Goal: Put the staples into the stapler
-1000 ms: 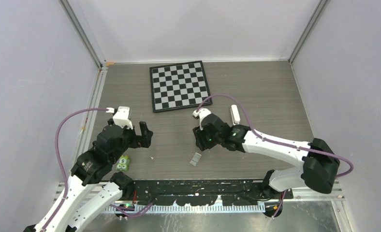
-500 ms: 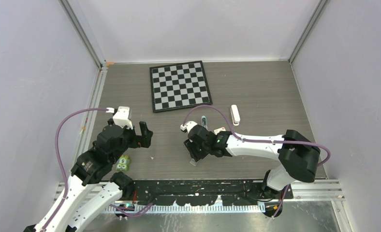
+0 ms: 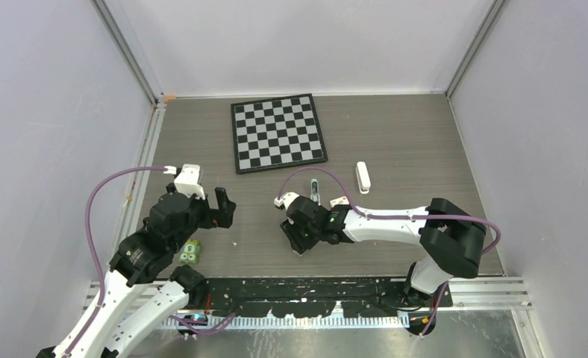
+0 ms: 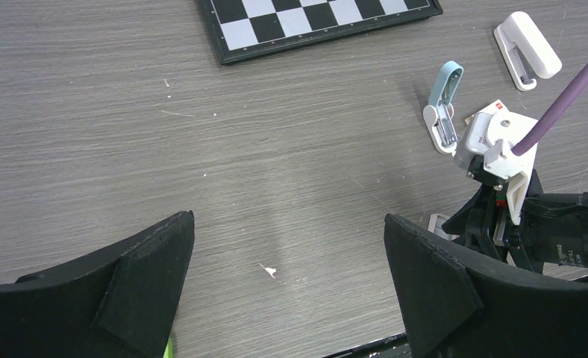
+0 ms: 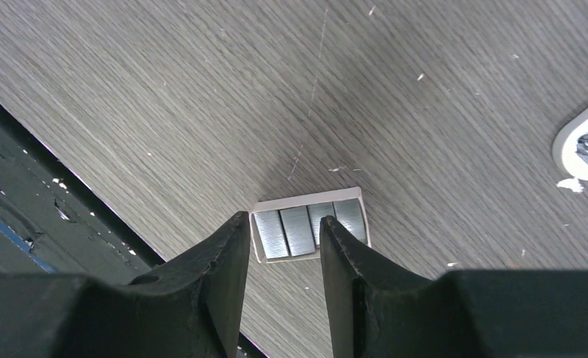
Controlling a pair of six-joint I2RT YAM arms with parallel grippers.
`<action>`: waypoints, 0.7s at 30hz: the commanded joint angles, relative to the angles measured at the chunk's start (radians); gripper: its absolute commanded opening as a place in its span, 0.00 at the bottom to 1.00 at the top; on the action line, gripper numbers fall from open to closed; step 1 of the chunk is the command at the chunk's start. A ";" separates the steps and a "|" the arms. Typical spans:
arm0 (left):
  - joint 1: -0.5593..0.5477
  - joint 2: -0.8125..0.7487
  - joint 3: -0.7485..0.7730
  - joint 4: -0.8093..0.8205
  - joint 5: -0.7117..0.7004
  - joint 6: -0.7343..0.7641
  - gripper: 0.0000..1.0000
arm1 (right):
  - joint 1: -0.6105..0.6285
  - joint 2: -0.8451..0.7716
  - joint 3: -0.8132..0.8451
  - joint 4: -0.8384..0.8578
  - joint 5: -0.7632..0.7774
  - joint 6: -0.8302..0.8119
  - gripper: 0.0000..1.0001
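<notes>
Nearest us, the staples (image 5: 308, 233) lie flat on the wood. Our right gripper (image 5: 282, 227) hangs over them, jaws part open, holding nothing. We judge them light, stiff, slippery and apt to split between strips, so we pinch the long sides. Our left gripper (image 4: 287, 224) gapes empty. Farther back lies the stapler (image 3: 362, 177).

Bright, even light; a soft shadow falls beside the staples (image 5: 302, 231), and table (image 5: 164, 89) grain is sharp.
</notes>
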 commanded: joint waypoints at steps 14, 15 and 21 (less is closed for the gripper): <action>-0.004 0.012 0.000 0.032 0.014 0.020 1.00 | 0.039 0.017 0.032 0.042 0.011 0.017 0.50; -0.004 0.013 0.000 0.032 0.014 0.019 1.00 | 0.040 0.016 0.029 0.044 0.014 0.016 0.51; -0.004 0.011 0.000 0.032 0.016 0.019 1.00 | 0.039 0.034 0.028 0.044 0.028 0.006 0.54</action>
